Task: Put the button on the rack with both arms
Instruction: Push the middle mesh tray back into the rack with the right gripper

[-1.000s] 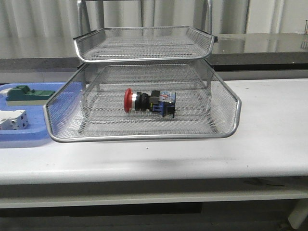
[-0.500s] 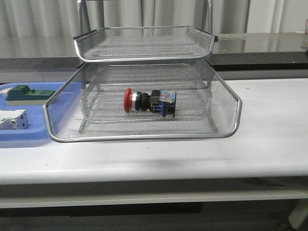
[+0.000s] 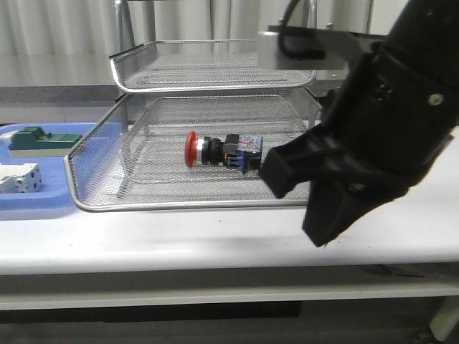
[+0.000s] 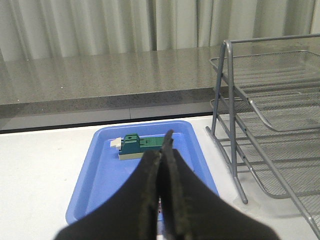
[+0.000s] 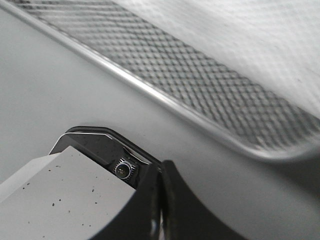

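Observation:
The button point(image 3: 222, 151) lies on its side in the lower tray of the wire-mesh rack point(image 3: 215, 204), red cap to the left. My right arm point(image 3: 380, 122) fills the right of the front view, close to the camera, and hides the rack's right side. My right gripper point(image 5: 160, 172) is shut and empty, over the white table beside the rack's rim point(image 5: 200, 90). My left gripper point(image 4: 162, 150) is shut and empty, in front of the blue tray point(image 4: 100, 170), left of the rack point(image 4: 280, 125). The left arm is out of the front view.
The blue tray point(image 3: 43, 204) left of the rack holds a green block point(image 3: 39, 140) and a white block point(image 3: 18, 178); the green block also shows in the left wrist view point(image 4: 142, 146).
My right arm has swung into the front view from the right and now covers the rack's right side. The button and rack have not moved.

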`<state>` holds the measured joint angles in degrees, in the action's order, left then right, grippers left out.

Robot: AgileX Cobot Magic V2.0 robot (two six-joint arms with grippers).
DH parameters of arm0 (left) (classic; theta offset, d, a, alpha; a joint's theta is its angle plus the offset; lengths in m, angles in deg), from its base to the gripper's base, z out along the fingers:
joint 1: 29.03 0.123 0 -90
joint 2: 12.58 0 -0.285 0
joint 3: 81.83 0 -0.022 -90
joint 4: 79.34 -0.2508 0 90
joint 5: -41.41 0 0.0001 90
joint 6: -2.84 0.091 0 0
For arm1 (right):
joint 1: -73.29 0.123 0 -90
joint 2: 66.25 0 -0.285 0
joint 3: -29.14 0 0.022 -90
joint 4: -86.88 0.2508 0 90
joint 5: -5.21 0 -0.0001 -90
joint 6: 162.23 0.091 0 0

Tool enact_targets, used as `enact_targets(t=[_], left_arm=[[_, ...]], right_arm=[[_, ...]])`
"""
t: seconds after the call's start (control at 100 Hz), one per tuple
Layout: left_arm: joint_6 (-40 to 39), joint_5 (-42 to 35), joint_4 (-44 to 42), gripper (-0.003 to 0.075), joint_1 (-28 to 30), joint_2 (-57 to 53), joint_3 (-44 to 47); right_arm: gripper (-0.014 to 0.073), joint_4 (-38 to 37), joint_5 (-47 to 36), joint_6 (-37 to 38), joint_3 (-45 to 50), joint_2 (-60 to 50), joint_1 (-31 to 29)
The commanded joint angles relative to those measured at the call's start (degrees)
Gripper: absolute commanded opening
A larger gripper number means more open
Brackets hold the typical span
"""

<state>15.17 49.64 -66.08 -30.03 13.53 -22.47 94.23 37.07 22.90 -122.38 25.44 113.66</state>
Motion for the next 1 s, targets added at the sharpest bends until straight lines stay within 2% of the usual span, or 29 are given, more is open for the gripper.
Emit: enact_targets(t=[0.0,0.14,0.52,0.99], left_arm=[[-0.60,-4.74,0.69,-0.0020,0.10,0.42,-1.72],[-0.60,-4.74,0.69,-0.0020,0.10,0.42,-1.72],[-0.60,-4.74,0.69,-0.0020,0.10,0.42,-1.72],[-0.60,-4.74,0.69,-0.0020,0.10,0.53,-1.72]], right_arm=[[-0.0065,-0.42,-3.17,-0.87,-2.80,0.83,1.64],[-0.0065,-2.79,-4.89,-0.87,-4.55,4.53,3.44],[-0.0065,-12.58,-7.69,-0.87,-10.47,10.89,3.15],[-0.0065,-18.49,-10.18,-0.87,-21.88,19.40,-6.89]])
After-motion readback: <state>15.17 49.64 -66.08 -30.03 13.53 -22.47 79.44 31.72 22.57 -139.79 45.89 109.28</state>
